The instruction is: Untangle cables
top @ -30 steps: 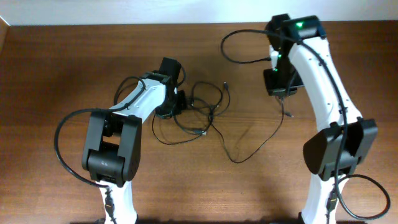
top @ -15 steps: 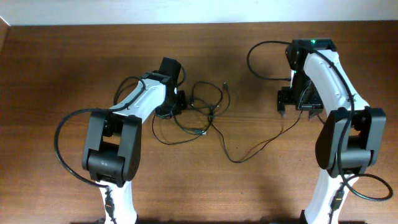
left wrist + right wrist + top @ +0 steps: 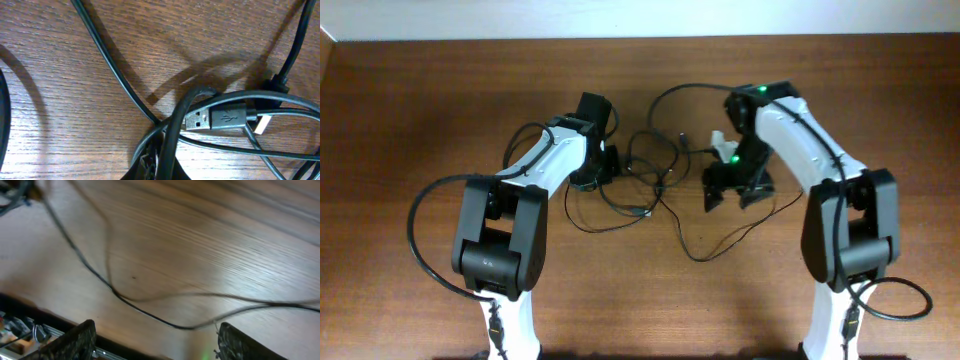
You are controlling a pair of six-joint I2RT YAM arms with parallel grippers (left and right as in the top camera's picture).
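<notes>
Thin black flexible cables (image 3: 645, 170) lie in a loose tangle of overlapping loops mid brown wooden bench (image 3: 420, 100). One strand trails right in a slack curve. Black silver-tipped USB plug (image 3: 215, 119) lies flat among crossed cords.

The only readable mark is the USB trident symbol, moulded into the dark grey plastic USB plug (image 3: 227, 119) with a bare metal tip, which ends one of the thin dark cables (image 3: 120, 75) in the left wrist view. No words, brand names or numbers can be read anywhere.
</notes>
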